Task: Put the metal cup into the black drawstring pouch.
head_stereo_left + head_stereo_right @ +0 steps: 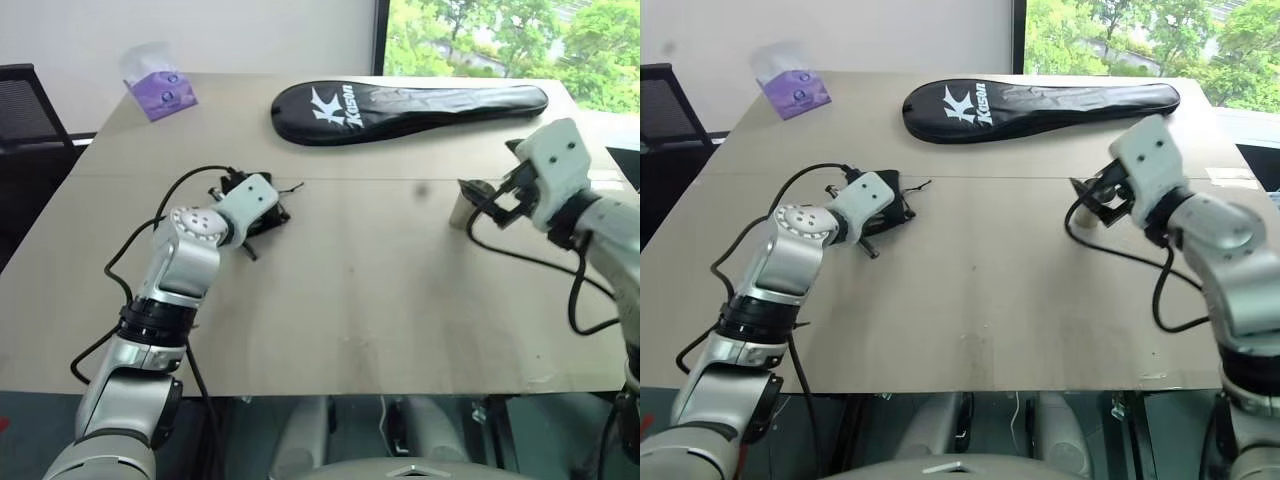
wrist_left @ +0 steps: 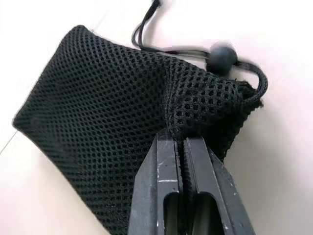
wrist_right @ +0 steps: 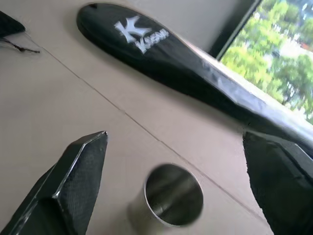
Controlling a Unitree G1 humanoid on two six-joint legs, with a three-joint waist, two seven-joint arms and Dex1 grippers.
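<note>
Left claw (image 2: 182, 147) has its two black fingers pressed together on a fold of the small black mesh drawstring pouch (image 2: 117, 132), pinching the fabric just below the gathered mouth — close to the round cord stopper (image 2: 222, 58). Right claw (image 3: 173, 161) stands spread wide and holds nothing; the small shiny steel metal cup (image 3: 171, 200) sits upright on the pale wooden counter (image 1: 380, 290) between its fingers, not touched by either one.

Pouch and cup are well apart, at opposite sides of the counter, with the long black racket cover with white lettering (image 1: 410, 105) lying beyond them and a purple tissue pack (image 1: 158, 85) at the far left corner.

Risks, as I judge them: the pinch looks to take both layers of mesh near a mouth that is still bunched, so lifting may keep it shut rather than open it. A thin fold could also slip free. On the other side, the smooth tapered cup could tip or skid away if one finger meets it first — or squirt out of a grip taken too near the rim.
</note>
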